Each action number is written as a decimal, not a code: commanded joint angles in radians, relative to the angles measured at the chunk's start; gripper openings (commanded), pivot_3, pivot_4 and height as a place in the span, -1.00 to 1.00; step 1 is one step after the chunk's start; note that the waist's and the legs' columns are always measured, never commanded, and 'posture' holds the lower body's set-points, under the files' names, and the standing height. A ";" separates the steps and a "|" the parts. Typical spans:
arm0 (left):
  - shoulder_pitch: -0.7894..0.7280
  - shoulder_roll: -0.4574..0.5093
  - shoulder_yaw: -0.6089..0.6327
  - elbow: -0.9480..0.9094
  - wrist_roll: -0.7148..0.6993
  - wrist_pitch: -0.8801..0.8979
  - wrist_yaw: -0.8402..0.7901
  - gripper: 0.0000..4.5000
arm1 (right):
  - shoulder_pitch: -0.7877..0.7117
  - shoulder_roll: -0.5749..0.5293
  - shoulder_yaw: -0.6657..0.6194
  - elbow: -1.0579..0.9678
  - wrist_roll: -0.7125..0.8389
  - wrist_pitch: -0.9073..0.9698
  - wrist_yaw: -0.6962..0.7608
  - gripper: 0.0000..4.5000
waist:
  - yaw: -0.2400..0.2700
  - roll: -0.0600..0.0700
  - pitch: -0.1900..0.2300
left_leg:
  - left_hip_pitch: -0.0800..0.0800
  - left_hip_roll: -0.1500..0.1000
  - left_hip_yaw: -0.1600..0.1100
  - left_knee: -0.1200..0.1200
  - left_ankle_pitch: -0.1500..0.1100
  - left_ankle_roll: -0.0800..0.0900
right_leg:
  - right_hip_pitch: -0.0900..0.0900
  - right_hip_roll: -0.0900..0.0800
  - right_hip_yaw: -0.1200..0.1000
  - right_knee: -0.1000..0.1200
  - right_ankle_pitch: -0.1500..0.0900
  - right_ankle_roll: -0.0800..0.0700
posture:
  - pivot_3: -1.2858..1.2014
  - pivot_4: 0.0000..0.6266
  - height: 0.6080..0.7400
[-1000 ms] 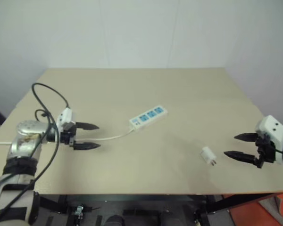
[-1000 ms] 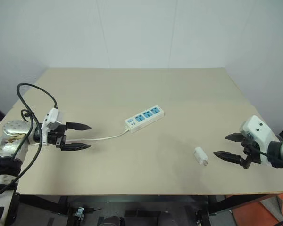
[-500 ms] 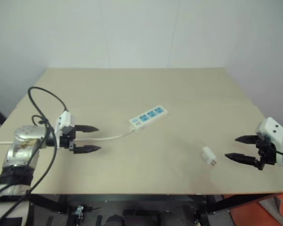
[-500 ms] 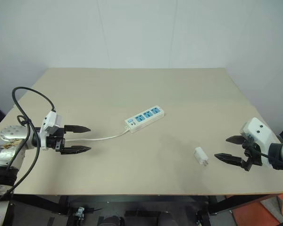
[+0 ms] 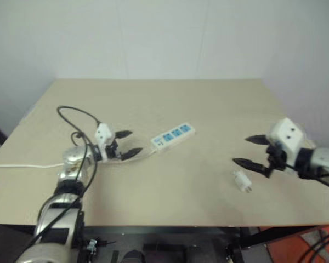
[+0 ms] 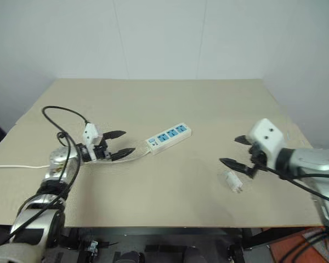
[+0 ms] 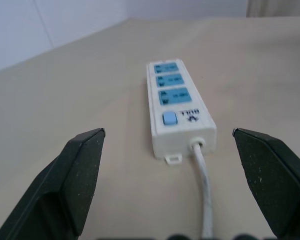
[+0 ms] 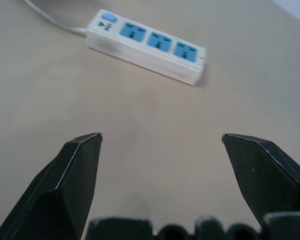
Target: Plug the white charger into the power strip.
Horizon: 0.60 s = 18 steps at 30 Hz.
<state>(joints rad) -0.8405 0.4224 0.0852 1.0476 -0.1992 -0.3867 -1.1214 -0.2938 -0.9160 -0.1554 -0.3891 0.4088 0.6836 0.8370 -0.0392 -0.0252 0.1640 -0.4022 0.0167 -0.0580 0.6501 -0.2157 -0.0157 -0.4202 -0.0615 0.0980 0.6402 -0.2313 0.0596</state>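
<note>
Big beige table spreads across the frame. The left gripper hangs left of centre, its black fingers spread wide and holding nothing, tips just short of the power strip near mid-frame, with the strip's thin white cord running off to the left edge. Over on the right, the right gripper is wide apart too, empty, poised just above and beside the white charger, which lies on the table in the lower right.
</note>
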 commanded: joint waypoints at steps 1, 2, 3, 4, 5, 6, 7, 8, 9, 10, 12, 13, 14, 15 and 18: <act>-0.049 -0.037 0.013 0.109 0.030 -0.075 0.077 0.98 | -0.052 0.046 0.039 -0.040 -0.024 0.056 -0.099 1.00 | 0.000 0.000 0.000 | -0.001 0.000 0.000 0.000 0.000 0.000 | -0.001 0.000 0.000 0.000 0.000 0.000 | 0.03 -0.52 1.00; -0.058 -0.049 0.013 0.133 0.034 -0.078 0.075 0.98 | -0.063 0.063 0.052 -0.046 -0.027 0.070 -0.120 1.00 | 0.000 0.000 0.000 | -0.001 0.000 0.000 0.001 0.000 0.000 | -0.001 0.000 0.000 0.000 0.000 0.000 | 0.03 -0.52 1.00; -0.065 -0.057 0.013 0.149 0.038 -0.081 0.067 0.98 | -0.069 0.074 0.058 -0.053 -0.027 0.080 -0.133 1.00 | 0.000 0.000 0.000 | -0.001 0.000 0.000 0.001 0.000 0.000 | -0.001 0.000 0.000 0.001 0.000 0.000 | 0.03 -0.52 1.00; -0.071 -0.065 0.006 0.164 0.049 -0.077 0.058 0.98 | -0.076 0.083 0.064 -0.056 -0.026 0.091 -0.144 1.00 | 0.000 0.000 0.000 | -0.001 0.000 -0.001 0.001 0.000 0.000 | -0.001 0.000 0.000 0.001 0.000 0.000 | 0.03 -0.52 1.00; -0.076 -0.069 -0.007 0.175 0.069 -0.080 0.052 0.98 | -0.079 0.088 0.070 -0.060 -0.027 0.100 -0.151 1.00 | 0.000 0.000 0.000 | -0.001 0.000 -0.001 0.001 0.000 0.000 | -0.001 0.000 -0.001 0.001 0.000 0.000 | 0.03 -0.52 1.00; -0.081 -0.071 -0.019 0.184 0.088 -0.083 0.054 0.98 | -0.082 0.091 0.075 -0.063 -0.028 0.110 -0.157 1.00 | 0.000 0.000 0.000 | -0.001 0.000 -0.001 0.001 0.000 0.000 | -0.001 0.000 -0.001 0.001 0.000 0.000 | 0.03 -0.52 1.00; -0.084 -0.072 -0.027 0.190 0.105 -0.087 0.060 0.98 | -0.083 0.092 0.081 -0.067 -0.029 0.117 -0.161 1.00 | 0.000 0.000 0.000 | -0.001 0.000 -0.001 0.001 0.000 0.000 | -0.001 0.000 -0.001 0.001 0.000 0.000 | 0.03 -0.52 1.00; -0.092 -0.072 -0.036 0.196 0.123 -0.080 0.077 0.98 | -0.084 0.092 0.089 -0.076 -0.030 0.125 -0.167 1.00 | 0.000 0.000 0.000 | -0.001 -0.001 -0.001 0.001 0.000 0.000 | -0.001 0.000 -0.001 0.001 0.000 0.000 | 0.03 -0.52 1.00; -0.100 -0.072 -0.043 0.201 0.136 -0.069 0.086 0.98 | -0.084 0.092 0.096 -0.085 -0.029 0.134 -0.169 1.00 | 0.000 0.000 0.000 | -0.001 0.000 -0.001 0.001 0.000 0.000 | -0.001 0.000 -0.001 0.001 0.000 0.000 | 0.03 -0.52 1.00; -0.111 -0.068 -0.053 0.207 0.154 -0.044 0.102 0.98 | -0.082 0.091 0.102 -0.096 -0.025 0.144 -0.169 1.00 | 0.000 0.000 0.000 | -0.001 0.000 -0.001 0.001 0.000 0.000 | -0.001 0.000 -0.001 0.001 0.000 0.000 | 0.03 -0.52 1.00; -0.128 -0.058 -0.079 0.219 0.197 -0.009 0.140 0.98 | -0.082 0.096 0.115 -0.117 -0.017 0.170 -0.175 1.00 | 0.000 0.000 0.000 | -0.001 -0.001 -0.001 0.001 0.000 0.000 | -0.001 0.000 -0.001 0.001 0.000 0.000 | 0.03 -0.52 1.00; -0.137 -0.053 -0.087 0.223 0.210 0.013 0.137 0.98 | -0.080 0.098 0.121 -0.124 -0.014 0.180 -0.175 1.00 | -0.001 0.000 0.000 | -0.001 -0.001 -0.002 0.001 0.000 0.000 | -0.001 0.000 -0.001 0.001 0.000 0.000 | 0.03 -0.52 1.00; -0.148 -0.049 -0.093 0.226 0.219 0.046 0.127 0.98 | -0.079 0.099 0.128 -0.130 -0.014 0.189 -0.176 1.00 | -0.003 0.000 0.000 | -0.001 -0.001 -0.002 0.001 0.000 0.000 | -0.001 0.000 -0.001 0.001 0.000 0.000 | 0.03 -0.52 1.00; -0.161 -0.044 -0.103 0.228 0.232 0.080 0.117 0.98 | -0.078 0.102 0.135 -0.133 -0.015 0.197 -0.178 1.00 | -0.004 0.000 0.000 | -0.001 0.000 -0.002 0.001 0.000 0.000 | -0.001 0.000 -0.001 0.001 0.000 0.000 | 0.03 -0.52 1.00; -0.203 -0.028 -0.138 0.231 0.270 0.203 0.050 0.71 | -0.087 0.116 0.158 -0.130 -0.015 0.213 -0.180 1.00 | -0.004 0.000 0.000 | -0.001 -0.001 -0.002 0.001 0.000 0.000 | -0.001 0.000 -0.001 0.001 0.000 0.000 | 0.03 -0.52 1.00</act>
<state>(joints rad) -1.0103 0.3774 -0.0370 1.2815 0.0525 -0.2376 -1.0353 -0.3594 -0.7993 0.0030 -0.4903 0.3878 0.8869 0.6658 -0.0431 -0.0251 0.1640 -0.4034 0.0161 -0.0597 0.6507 -0.2157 -0.0156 -0.4211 -0.0612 0.0969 0.6415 -0.2313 0.0596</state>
